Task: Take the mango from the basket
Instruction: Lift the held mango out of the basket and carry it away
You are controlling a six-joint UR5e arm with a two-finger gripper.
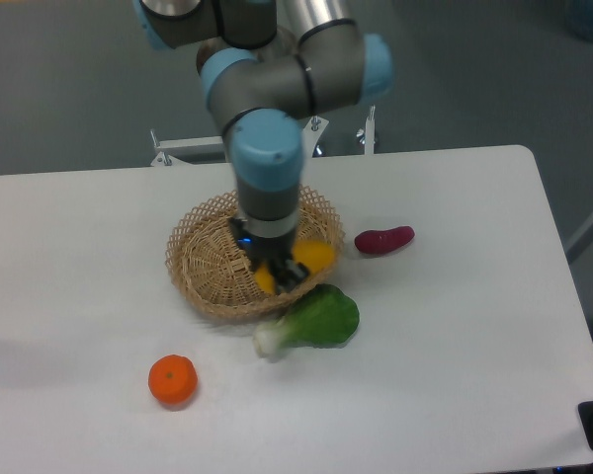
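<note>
The mango (311, 259) is a yellow-orange oblong fruit held in my gripper (282, 275), which is shut on it. It hangs over the right part of the tan woven basket (203, 267), lifted off the basket floor. The gripper hides the mango's middle part. The image is slightly blurred around the gripper.
A green leafy vegetable (314, 319) lies just in front of the basket, under the gripper. A purple-red sweet potato (383, 239) lies to the basket's right. A round tangerine (172, 380) sits at the front left.
</note>
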